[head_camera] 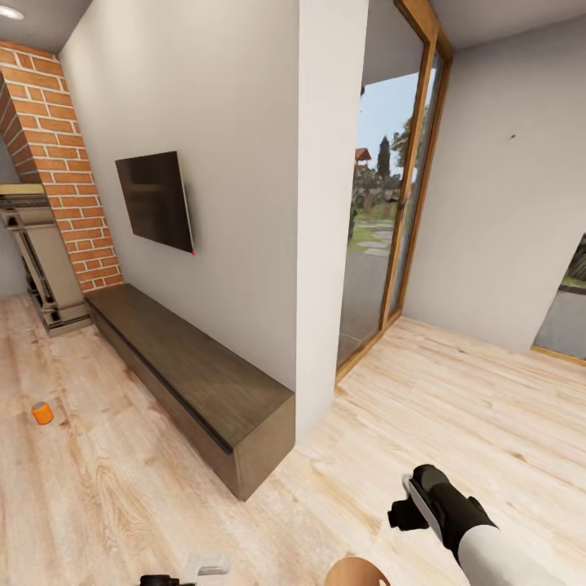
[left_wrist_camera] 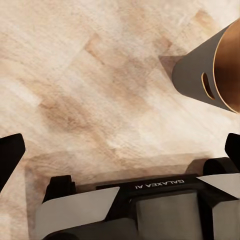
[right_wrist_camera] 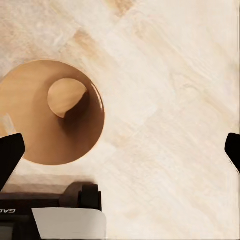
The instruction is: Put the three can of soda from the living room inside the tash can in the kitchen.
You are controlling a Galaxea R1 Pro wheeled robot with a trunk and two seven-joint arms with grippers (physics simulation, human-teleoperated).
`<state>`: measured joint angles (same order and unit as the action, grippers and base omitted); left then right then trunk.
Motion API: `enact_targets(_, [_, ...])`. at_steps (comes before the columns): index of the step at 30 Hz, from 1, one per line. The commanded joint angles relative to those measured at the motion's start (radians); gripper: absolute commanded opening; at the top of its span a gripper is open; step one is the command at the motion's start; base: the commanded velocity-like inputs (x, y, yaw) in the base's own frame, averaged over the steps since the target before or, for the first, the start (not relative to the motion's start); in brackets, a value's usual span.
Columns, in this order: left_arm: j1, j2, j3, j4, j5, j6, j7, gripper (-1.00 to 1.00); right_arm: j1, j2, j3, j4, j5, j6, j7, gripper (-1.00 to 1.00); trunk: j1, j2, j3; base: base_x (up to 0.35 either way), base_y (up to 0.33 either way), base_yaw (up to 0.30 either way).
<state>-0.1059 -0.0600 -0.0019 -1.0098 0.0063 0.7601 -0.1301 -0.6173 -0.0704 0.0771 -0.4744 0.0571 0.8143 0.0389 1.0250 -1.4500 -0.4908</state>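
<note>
The right gripper stood wide open over the plank floor, its two dark fingertips at opposite edges of the right wrist view with the tash can's mouth reaching in between them on the left and bare boards elsewhere. Just beside it, the tash can showed mouth-on, its orange-brown inside and round bottom visible, with no can inside as far as the view showed. The left gripper was likewise spread wide and held nothing, dark fingertips far apart over bare floor; the bin's pale grey outer wall and a slot-shaped handle hole appeared near it, the bin tilted across that view. In the head view the right arm reached in from the lower right, the bin's rim just showed at the bottom edge between the arms, and part of the left arm sat at the bottom edge. Ahead, open wood floor ran left of a long dark low cabinet set against the white wall under a wall TV. One orange can of soda stood upright on the floor well left of the cabinet's front edge, with clear boards all round it. A brick chimney rose at the far left. Right of the projecting wall end, wood-framed glass doors bordered another open stretch of floor.
</note>
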Motion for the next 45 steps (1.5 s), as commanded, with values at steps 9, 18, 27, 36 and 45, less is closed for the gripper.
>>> enact_targets(9, [0.0, 0.001, 0.004, -0.002, 0.003, 0.012, -0.001, 1.0, -0.073, -0.008, 0.003, 0.052, 0.001, -0.019, -0.001, 1.0, 0.0, 0.0, 0.0, 0.0, 0.0, 0.0])
enact_targets(18, [0.001, 0.001, 0.006, -0.033, 0.004, 0.018, -0.001, 1.0, -0.081, -0.001, 0.008, 0.083, 0.002, -0.022, -0.002, 1.0, 0.0, 0.0, 0.0, 0.0, 0.0, 0.0])
enact_targets(27, [0.0, 0.0, 0.006, -0.045, 0.004, 0.036, -0.002, 1.0, -0.082, 0.004, 0.009, 0.121, 0.003, -0.055, -0.002, 1.0, 0.023, -0.042, -0.019, 0.0, 0.0, 0.0])
enact_targets(36, [0.0, -0.002, 0.004, -0.049, 0.004, 0.04, -0.002, 1.0, -0.082, 0.005, 0.009, 0.143, 0.036, -0.074, -0.041, 1.0, 0.058, -0.105, -0.047, 0.0, 0.0, 0.0])
enact_targets(45, [0.001, -0.002, 0.005, -0.146, 0.006, 0.1, -0.002, 1.0, -0.084, 0.011, 0.009, 0.142, 0.054, -0.076, -0.058, 1.0, 0.092, -0.168, -0.075, 0.0, 0.0, 0.0])
